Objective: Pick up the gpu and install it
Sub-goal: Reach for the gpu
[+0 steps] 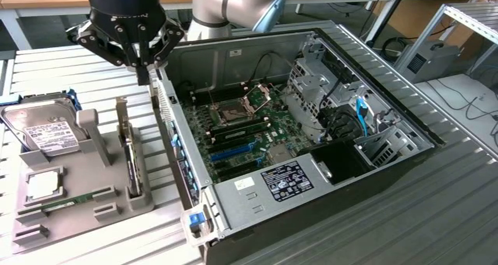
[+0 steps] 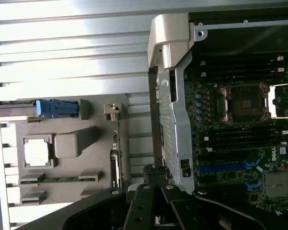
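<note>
Nearby, gpu (image 1: 132,160) upright in holder (image 1: 55,218), hard drive (image 1: 43,131), open case (image 1: 233,55)

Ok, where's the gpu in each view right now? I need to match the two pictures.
Exterior view: the gpu stands on edge in the grey holder, at that view's left, beside the computer case.
Wrist view: the gpu is the thin green edge in the holder, between its grey block and the case wall.
Shared landmark: the square silver chip in the same holder.
</note>
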{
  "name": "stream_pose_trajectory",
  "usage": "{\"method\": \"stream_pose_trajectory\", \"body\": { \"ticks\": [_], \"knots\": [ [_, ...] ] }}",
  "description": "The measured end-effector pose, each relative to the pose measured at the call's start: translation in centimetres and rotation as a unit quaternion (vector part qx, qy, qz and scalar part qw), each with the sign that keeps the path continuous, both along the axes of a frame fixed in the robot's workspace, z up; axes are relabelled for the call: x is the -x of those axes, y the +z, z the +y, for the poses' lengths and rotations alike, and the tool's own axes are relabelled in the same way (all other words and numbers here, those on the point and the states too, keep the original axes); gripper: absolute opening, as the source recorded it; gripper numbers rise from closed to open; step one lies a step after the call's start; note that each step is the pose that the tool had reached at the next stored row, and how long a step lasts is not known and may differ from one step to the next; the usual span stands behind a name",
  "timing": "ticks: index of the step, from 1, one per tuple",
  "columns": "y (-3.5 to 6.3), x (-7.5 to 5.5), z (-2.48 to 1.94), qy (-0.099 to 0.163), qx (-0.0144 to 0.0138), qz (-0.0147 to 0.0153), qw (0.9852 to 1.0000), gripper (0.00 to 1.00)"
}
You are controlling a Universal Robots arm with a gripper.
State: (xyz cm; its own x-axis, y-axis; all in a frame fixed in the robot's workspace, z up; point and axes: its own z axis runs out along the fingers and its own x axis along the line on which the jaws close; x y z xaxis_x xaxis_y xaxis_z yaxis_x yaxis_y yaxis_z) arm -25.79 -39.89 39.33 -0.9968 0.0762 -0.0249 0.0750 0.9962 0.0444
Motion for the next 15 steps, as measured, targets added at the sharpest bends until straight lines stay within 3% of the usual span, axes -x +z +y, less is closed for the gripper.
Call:
{"method": "stream_pose_trajectory", "body": {
  "ticks": [15],
  "knots": [
    [0.00, 1.4, 0.00, 0.000, 0.0000, 0.0000, 1.0000, 0.11]
  ]
}}
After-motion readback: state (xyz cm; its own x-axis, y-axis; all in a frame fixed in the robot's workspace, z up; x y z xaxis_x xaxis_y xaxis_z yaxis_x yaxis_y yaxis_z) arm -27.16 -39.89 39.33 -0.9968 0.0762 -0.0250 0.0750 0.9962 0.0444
